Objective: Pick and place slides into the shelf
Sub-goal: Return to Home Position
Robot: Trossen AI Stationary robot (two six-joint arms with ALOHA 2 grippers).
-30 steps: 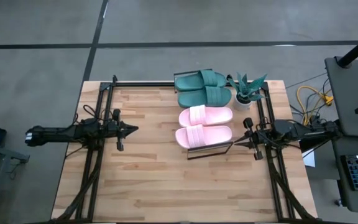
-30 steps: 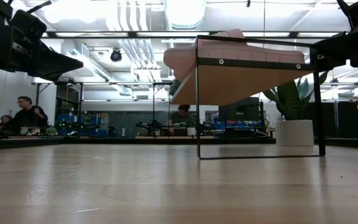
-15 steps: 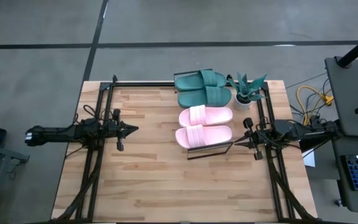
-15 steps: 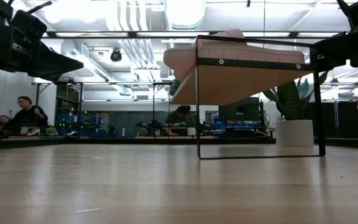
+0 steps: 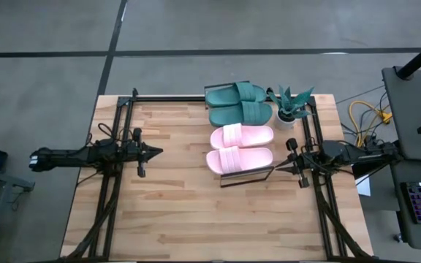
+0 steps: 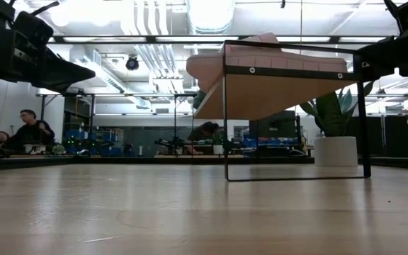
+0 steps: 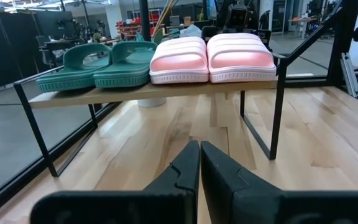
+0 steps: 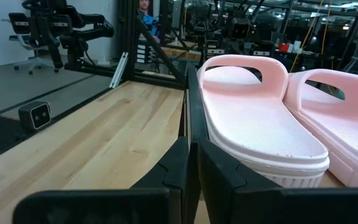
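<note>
All four slides lie sole-down, side by side, on the shelf's plank top. The teal-green pair (image 5: 238, 103) sits toward the table's far edge and the pale pink pair (image 5: 240, 148) nearer; both pairs also show in the left wrist view, teal (image 7: 98, 62) and pink (image 7: 211, 57). The shelf (image 7: 166, 90) stands on thin black legs at the table's right half. My left gripper (image 5: 159, 152) hovers shut over the table's left side, pointing at the shelf. My right gripper (image 5: 278, 167) hovers shut just right of the pink slides (image 8: 260, 130), at plank height.
A small potted plant (image 5: 291, 106) in a white pot stands at the far right corner beside the teal slides. Black frame rails run along the table's left (image 5: 112, 183) and right (image 5: 320, 197) sides. Bare wood (image 5: 188, 212) spreads across the near half. People sit in the room beyond (image 6: 30, 131).
</note>
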